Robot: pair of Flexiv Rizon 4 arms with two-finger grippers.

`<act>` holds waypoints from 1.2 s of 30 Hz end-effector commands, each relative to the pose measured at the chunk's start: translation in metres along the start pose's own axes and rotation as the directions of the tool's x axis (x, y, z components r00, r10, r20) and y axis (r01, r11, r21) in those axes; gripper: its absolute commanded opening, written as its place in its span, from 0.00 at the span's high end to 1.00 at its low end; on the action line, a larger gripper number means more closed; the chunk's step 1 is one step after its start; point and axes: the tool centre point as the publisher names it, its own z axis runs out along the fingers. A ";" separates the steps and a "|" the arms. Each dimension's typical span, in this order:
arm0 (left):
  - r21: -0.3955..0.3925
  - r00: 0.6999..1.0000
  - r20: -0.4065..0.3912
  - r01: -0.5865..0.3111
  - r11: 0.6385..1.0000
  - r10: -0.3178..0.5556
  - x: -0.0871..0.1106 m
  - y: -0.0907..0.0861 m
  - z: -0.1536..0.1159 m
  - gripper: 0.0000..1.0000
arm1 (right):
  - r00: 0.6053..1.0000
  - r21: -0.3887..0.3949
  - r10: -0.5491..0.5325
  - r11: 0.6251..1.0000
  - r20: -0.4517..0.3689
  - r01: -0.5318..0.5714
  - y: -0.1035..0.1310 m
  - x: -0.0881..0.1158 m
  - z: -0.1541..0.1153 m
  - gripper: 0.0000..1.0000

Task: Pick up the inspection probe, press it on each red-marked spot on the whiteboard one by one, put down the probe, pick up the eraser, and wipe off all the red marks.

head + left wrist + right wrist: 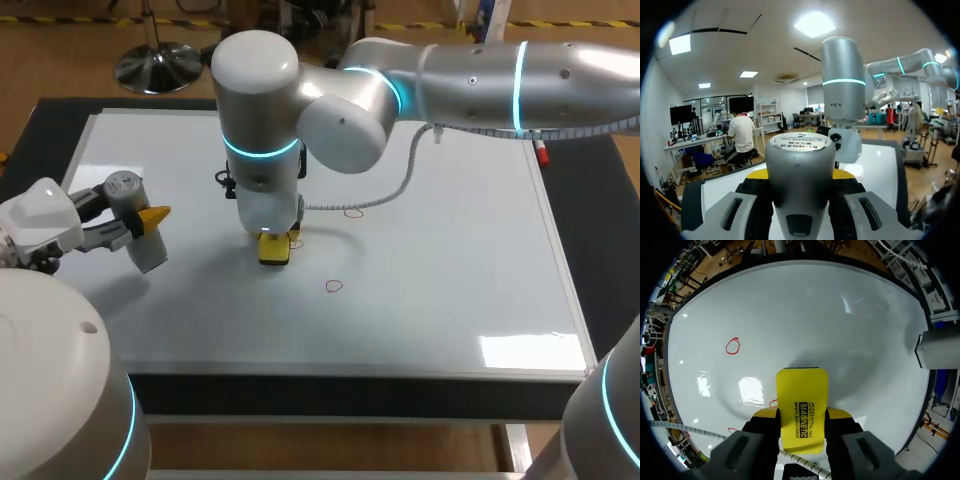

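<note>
Yellow eraser (801,395), likely light and stiff, sits clamped by its long edges in my right gripper (801,415), down on the whiteboard (805,310) near a red mark (733,346); left gripper (801,173) clutches the smooth probe (800,155), aloft.

eraser (802,410) yel | marks (733,346) red | board (450,280) wht | probe (800,172) gry

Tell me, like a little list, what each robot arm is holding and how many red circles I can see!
left fingers: shut on the grey inspection probe, at the whiteboard's left side
right fingers: shut on the yellow eraser, down on the whiteboard
red marks: three showing, one right beside the eraser, one nearer the front edge, one farther back
</note>
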 end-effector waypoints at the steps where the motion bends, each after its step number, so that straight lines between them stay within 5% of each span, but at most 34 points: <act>1: 0.001 1.000 0.001 -0.001 1.000 0.001 0.000 -0.001 0.000 1.00 | 1.000 -0.007 0.002 1.000 -0.007 -0.002 -0.004 -0.001 0.003 1.00; 20: 0.001 1.000 0.001 -0.001 1.000 0.001 0.000 -0.001 0.000 1.00 | 0.999 -0.040 0.037 0.998 -0.027 -0.038 -0.003 0.018 0.018 1.00; 36: 0.001 1.000 0.001 -0.001 1.000 0.001 0.000 -0.001 0.000 1.00 | 0.988 -0.030 0.145 0.989 -0.045 -0.146 -0.011 0.066 0.023 1.00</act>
